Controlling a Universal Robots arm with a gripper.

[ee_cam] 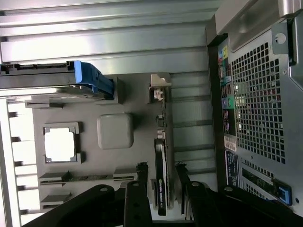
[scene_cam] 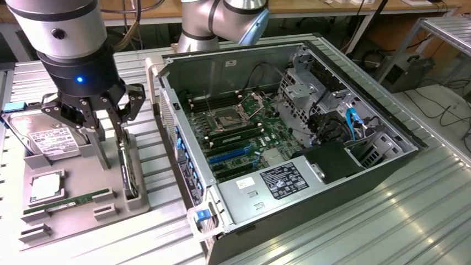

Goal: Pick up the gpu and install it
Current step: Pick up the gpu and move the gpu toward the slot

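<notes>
The dark fingers [ee_cam: 141, 189] were part open and held nothing. The gpu [ee_cam: 161, 179], a thin flat black card, stood on edge in the grey moulded tray [ee_cam: 142, 109] directly between them, its long axis running parallel to both fingers
</notes>
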